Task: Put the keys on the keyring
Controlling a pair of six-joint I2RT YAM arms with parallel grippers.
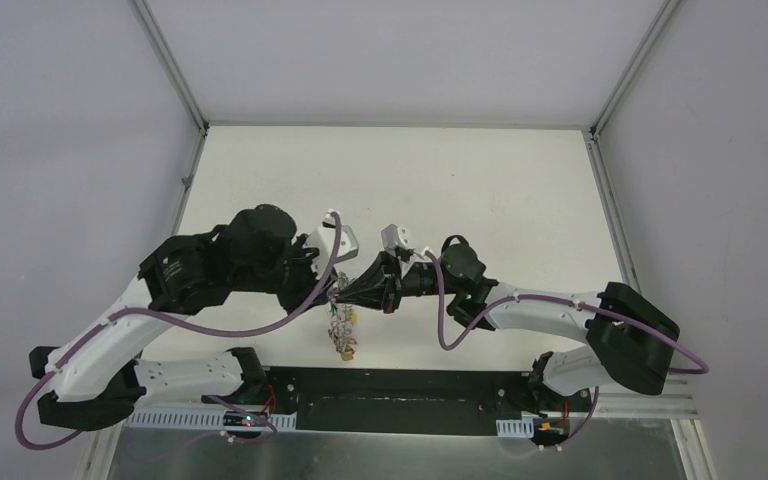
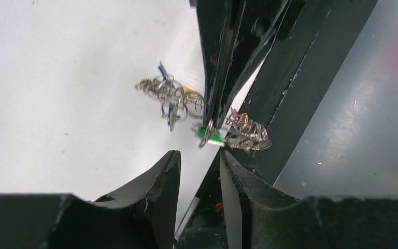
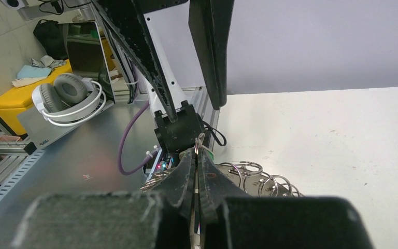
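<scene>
Pinching together at the middle of the bunch, the right gripper (image 3: 197, 158) has its fingers shut on the keyring (image 2: 243, 130), right where the green key (image 2: 210, 136) sits. Whether the pads bite ring wire or the key's own loop I cannot tell. The keyring droops to both sides of that pinch, its long run lying across the left wrist view. One clump, with the blue key (image 2: 161, 71) and a yellow tag (image 2: 188, 92), hangs on one side and a clump of bare loops on the other.

The left gripper (image 2: 199, 156) faces it head on, fingers apart with nothing between them. The green key is straight ahead and close, roughly in line with the gap, so the left arm looks to be the free one for the next move. In its way are the right fingers themselves, which crowd the green tag, and the dangling neighbours. Below lies the table (image 2: 57, 78), its dark front plate (image 2: 300, 78) just beside the bunch.
</scene>
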